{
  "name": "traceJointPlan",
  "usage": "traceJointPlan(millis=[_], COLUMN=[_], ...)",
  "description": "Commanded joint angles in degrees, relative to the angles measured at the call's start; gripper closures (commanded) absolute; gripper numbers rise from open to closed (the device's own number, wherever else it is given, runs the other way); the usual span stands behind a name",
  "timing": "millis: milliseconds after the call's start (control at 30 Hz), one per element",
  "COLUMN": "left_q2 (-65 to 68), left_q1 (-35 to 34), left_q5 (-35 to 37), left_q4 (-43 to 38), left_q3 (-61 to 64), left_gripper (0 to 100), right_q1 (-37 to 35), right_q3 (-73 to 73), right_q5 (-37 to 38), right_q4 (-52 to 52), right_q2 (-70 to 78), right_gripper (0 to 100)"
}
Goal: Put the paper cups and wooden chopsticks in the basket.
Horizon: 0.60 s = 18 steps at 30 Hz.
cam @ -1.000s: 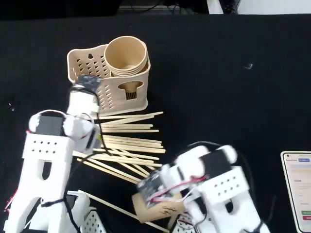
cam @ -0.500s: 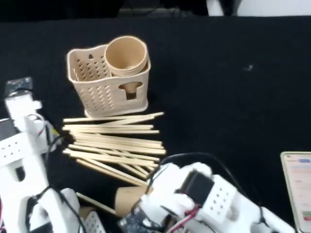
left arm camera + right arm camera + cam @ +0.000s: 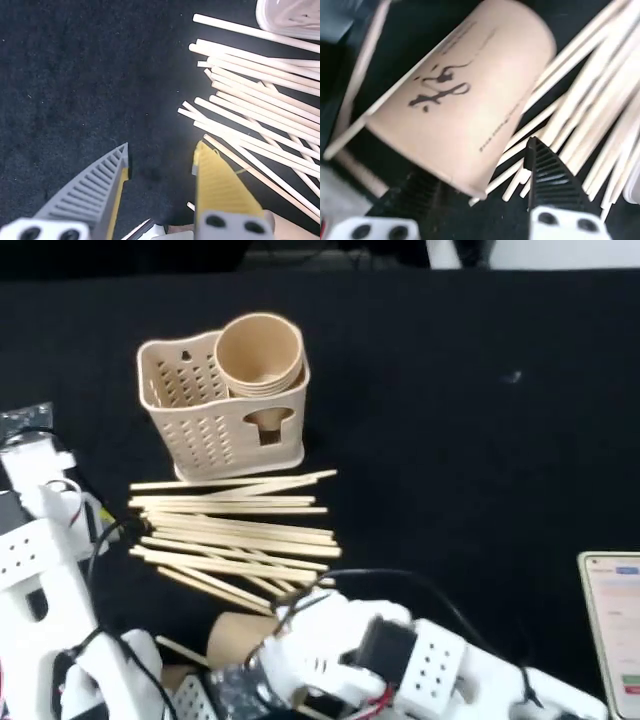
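The beige perforated basket (image 3: 215,425) stands at the back left with stacked paper cups (image 3: 258,352) inside it. Wooden chopsticks (image 3: 235,530) lie fanned in front of it. One paper cup (image 3: 232,638) lies on its side at the front by the right arm (image 3: 385,660). In the right wrist view this cup (image 3: 465,95) is right in front of my open right gripper (image 3: 472,165), its lower edge between the jaws. My left gripper (image 3: 161,150) hangs open over bare cloth, beside the ends of the chopsticks (image 3: 250,95).
The left arm (image 3: 40,550) stands at the left edge of the black table. A phone (image 3: 612,625) lies at the right edge. A corner of the basket (image 3: 295,15) shows beyond the chopsticks. Open black cloth covers the right half of the table.
The left arm swung away from the basket to the left edge. The right arm moved left and toward the front, and the lying cup now sits farther left.
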Motion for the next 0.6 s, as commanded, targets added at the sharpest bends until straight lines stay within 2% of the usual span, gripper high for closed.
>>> traceJointPlan(millis=[0, 67, 100, 267, 567], left_q2=[-0.8, -0.8, -0.8, -0.8, -0.7], left_q1=[-0.7, -0.7, -0.7, -0.6, 2.5], left_q5=[0.5, 0.5, 0.5, 0.5, 0.6], left_q4=[-0.4, -0.4, -0.4, -0.4, -4.7], left_q3=[-2.4, -2.4, -2.4, -2.4, -0.6], left_gripper=[79, 79, 79, 79, 79], right_q1=[-0.5, 1.0, 2.7, 12.7, 34.5], right_q3=[-2.2, -4.8, -5.9, -15.6, -42.1], right_q5=[-5.7, -6.1, -6.3, -6.4, -18.4], right_q4=[-3.3, -3.1, -2.8, 1.9, 6.2], right_q2=[-1.2, -1.2, -1.2, -1.2, 1.7], right_gripper=[89.9, 99.5, 97.2, 98.8, 98.8])
